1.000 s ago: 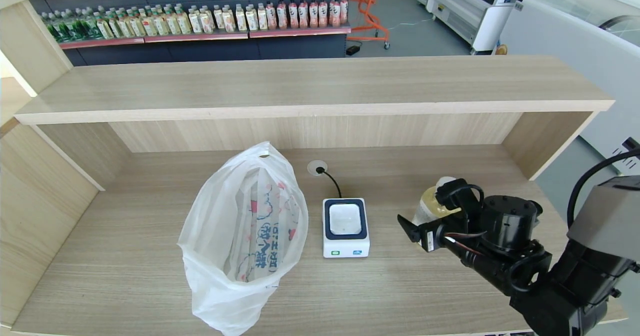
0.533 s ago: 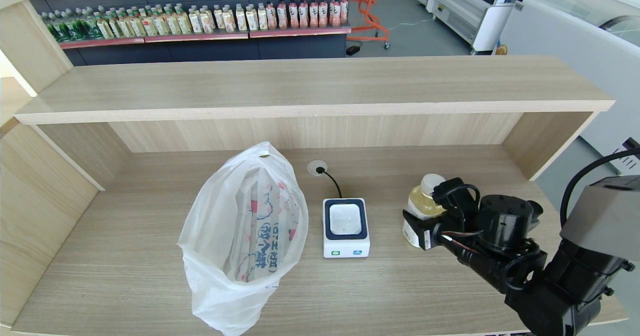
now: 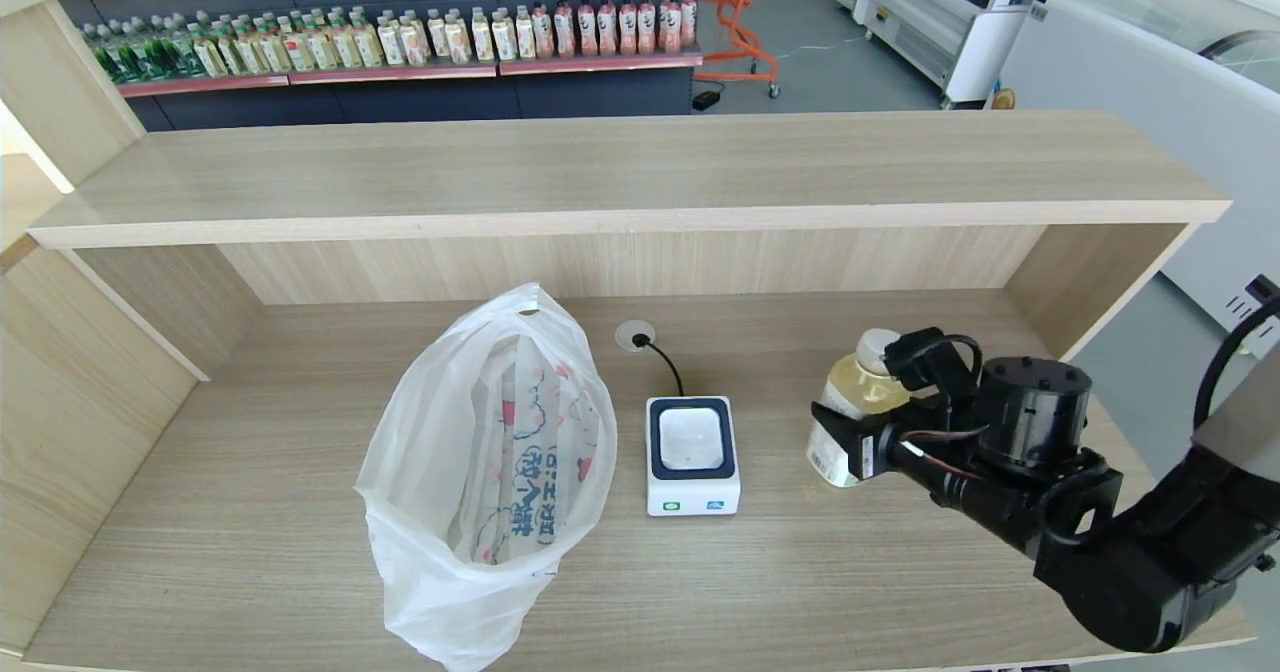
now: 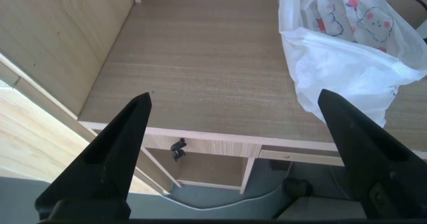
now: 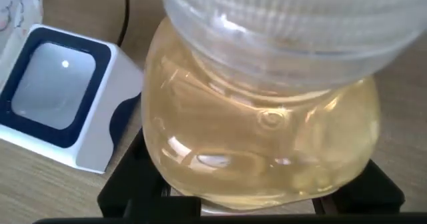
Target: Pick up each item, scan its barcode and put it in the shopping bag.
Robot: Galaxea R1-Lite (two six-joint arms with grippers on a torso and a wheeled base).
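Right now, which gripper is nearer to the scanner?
Right. The right gripper holds the bottle just beside the scanner; the left gripper hangs open over the front edge of the counter, beyond the shopping bag.

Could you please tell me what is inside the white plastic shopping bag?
The white plastic shopping bag looks empty; the pink cartoon prints are on the bag itself.

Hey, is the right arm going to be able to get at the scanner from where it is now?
Probably yes. The right gripper, shut on the bottle, is close beside the scanner, with only bare counter between them and nothing in the way.
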